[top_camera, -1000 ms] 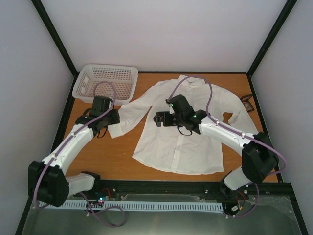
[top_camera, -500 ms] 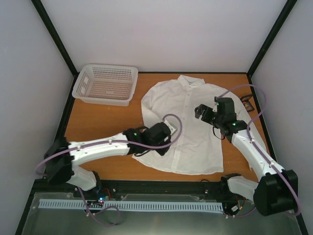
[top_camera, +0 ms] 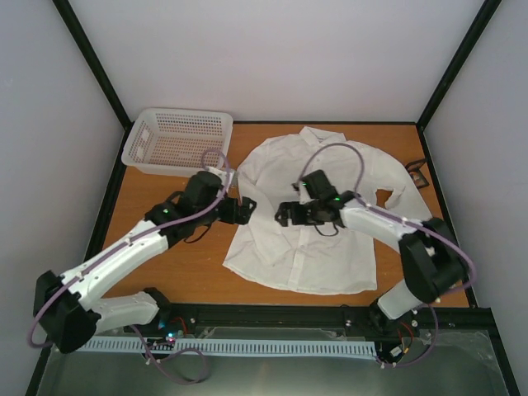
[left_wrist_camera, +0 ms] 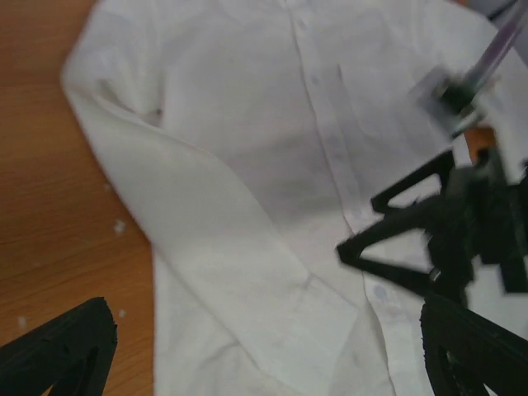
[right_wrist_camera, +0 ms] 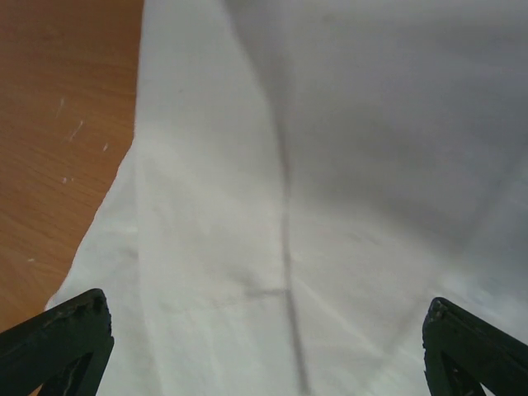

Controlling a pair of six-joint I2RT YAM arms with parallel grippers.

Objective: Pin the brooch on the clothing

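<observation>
The clothing, a white button-up shirt [top_camera: 318, 252], lies flat on the wooden table with its left sleeve folded over its body. My left gripper [top_camera: 244, 207] hovers open at the shirt's left edge, pointing right. My right gripper [top_camera: 284, 214] hovers open over the shirt's middle, pointing left and facing the other. In the left wrist view the shirt [left_wrist_camera: 247, 165] and its folded cuff fill the frame below the open left gripper [left_wrist_camera: 268, 363], and the right gripper's black fingers [left_wrist_camera: 404, 227] show at the right. The right gripper [right_wrist_camera: 264, 355] has only the shirt [right_wrist_camera: 346, 165] beneath it. The brooch is out of view.
A white perforated basket [top_camera: 176, 141] stands at the table's back left. A small black open-frame cube [top_camera: 417, 172] sits by the right wall past the right sleeve. Bare wood [top_camera: 169, 260] lies left of the shirt. Walls close in three sides.
My left gripper has opened and let go of the left sleeve, which now lies folded over the shirt. The right gripper has swung from the shirt's right side to its middle.
</observation>
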